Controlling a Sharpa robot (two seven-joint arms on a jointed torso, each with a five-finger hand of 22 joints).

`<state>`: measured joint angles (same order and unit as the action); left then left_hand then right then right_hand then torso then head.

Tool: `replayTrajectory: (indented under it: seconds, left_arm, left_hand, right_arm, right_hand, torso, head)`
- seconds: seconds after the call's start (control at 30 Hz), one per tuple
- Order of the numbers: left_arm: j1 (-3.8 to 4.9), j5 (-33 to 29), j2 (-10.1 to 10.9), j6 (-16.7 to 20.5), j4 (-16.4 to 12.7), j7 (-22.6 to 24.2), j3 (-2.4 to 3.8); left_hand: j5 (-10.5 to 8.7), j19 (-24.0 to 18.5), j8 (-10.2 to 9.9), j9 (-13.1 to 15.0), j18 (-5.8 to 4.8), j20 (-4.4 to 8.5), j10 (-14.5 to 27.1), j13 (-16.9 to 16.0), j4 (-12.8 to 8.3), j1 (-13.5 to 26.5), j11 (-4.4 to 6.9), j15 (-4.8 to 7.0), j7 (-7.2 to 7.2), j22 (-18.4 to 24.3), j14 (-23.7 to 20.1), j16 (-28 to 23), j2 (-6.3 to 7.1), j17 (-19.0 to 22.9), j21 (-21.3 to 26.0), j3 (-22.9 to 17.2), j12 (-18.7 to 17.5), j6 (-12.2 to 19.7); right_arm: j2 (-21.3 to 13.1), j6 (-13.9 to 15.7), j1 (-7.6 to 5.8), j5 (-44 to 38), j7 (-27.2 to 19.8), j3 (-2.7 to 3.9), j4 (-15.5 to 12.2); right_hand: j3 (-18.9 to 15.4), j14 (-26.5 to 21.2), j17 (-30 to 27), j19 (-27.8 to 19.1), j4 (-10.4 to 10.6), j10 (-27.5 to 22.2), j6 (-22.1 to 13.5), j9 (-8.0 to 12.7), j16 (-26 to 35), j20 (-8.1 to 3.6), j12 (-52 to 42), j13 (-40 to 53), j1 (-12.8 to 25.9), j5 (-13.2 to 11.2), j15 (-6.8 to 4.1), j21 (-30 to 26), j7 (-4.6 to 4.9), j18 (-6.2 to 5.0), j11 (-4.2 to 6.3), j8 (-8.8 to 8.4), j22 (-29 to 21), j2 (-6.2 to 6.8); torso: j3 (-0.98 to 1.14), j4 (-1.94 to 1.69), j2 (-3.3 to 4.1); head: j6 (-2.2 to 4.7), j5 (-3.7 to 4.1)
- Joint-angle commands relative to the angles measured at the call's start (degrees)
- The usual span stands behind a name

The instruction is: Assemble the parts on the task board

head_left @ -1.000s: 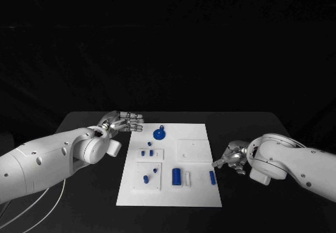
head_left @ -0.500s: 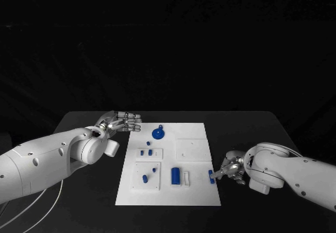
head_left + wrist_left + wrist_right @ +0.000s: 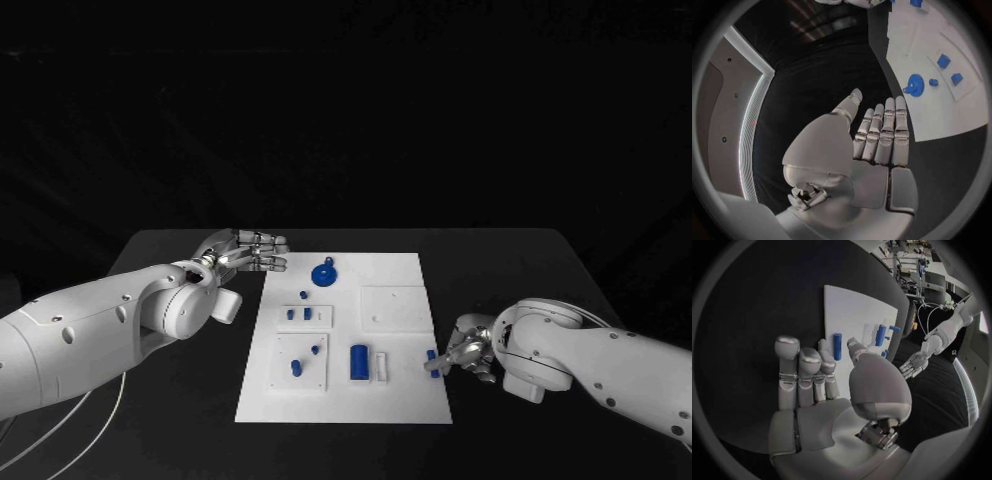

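Right hand: the right hand [image 3: 470, 348] hovers at the task board's [image 3: 397, 405] near right edge, fingers apart, empty, just beside the blue bar [image 3: 837, 346].
Left hand: the left hand [image 3: 248, 252] waits open over the counter [image 3: 188, 400].
Tip: pinch the bar's long sides squarely.

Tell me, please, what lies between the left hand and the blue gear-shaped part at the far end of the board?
Nothing: in the head view, just bare table and board edge separate the left hand from the gear-shaped part.
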<state>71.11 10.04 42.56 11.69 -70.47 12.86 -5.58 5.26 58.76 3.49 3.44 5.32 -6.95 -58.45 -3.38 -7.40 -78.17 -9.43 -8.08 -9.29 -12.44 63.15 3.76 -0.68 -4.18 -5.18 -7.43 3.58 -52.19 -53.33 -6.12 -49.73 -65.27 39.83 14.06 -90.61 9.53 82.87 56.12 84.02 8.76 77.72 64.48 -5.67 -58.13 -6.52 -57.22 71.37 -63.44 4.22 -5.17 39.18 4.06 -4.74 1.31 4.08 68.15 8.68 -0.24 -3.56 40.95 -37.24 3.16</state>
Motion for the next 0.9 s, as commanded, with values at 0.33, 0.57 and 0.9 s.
replayTrajectory:
  seconds: [0.33, 0.57, 0.9]
  left_arm:
    - [-0.04, -0.14, 0.17, -1.32, -0.04, 0.24, 0.01]
    - [-0.04, -0.14, 0.24, -1.66, -0.01, 0.13, 0.00]
    - [-0.04, -0.14, 0.46, -1.98, -0.02, 0.01, -0.01]
  left_hand:
    - [0.07, 0.22, 0.07, -0.05, -0.32, -0.06, 0.23, 0.01, 0.47, 0.24, 0.21, -0.04, 0.02, 0.16, -0.32, -0.12, 0.02, -0.08, -0.33, -0.03, 0.15, 0.59]
    - [0.04, 0.22, 0.00, -0.10, -0.32, -0.08, 0.28, 0.01, 0.49, 0.21, 0.19, -0.05, 0.08, 0.25, -0.35, -0.12, 0.07, -0.08, -0.34, 0.09, 0.15, 1.55]
    - [0.01, 0.19, 0.01, -0.11, -0.32, -0.10, 0.32, 0.01, 0.51, 0.21, 0.17, -0.07, 0.08, 0.31, -0.40, -0.13, 0.10, -0.08, -0.33, 0.18, 0.15, 2.00]
  right_arm:
    - [1.77, 0.88, 1.00, -3.71, 3.70, -0.39, 0.71]
    - [2.30, 1.89, 1.07, -4.86, 3.73, -0.39, 1.07]
    - [2.76, 3.22, 1.61, -4.53, 3.42, -0.38, 1.99]
  right_hand:
    - [5.97, 0.15, 0.09, 2.81, -7.10, -0.25, 1.44, 0.35, 0.17, 0.05, -0.27, 0.14, -0.87, 1.38, -0.09, -0.04, -0.21, -0.08, 0.34, -0.46, 0.16, -2.71]
    - [7.05, 0.14, 0.08, 2.84, -13.71, -0.19, 2.11, 0.56, 0.15, -0.07, -0.34, 0.24, -0.23, 3.09, -0.18, 0.08, -0.53, 0.08, 0.58, -0.45, 0.20, -5.36]
    - [8.98, 0.16, -0.06, 2.82, -16.15, -0.15, 2.63, 0.58, 0.21, -0.09, -0.43, 0.33, 0.09, 3.17, -0.20, 0.11, -0.73, 0.24, 0.75, -0.44, 0.24, -7.21]
  torso:
    - [0.03, 0.09, -0.04]
    - [0.03, 0.03, -0.01]
    - [0.11, 0.08, -0.01]
  head:
    - [0.40, 0.83]
    - [0.37, 0.82]
    - [0.13, 0.57]
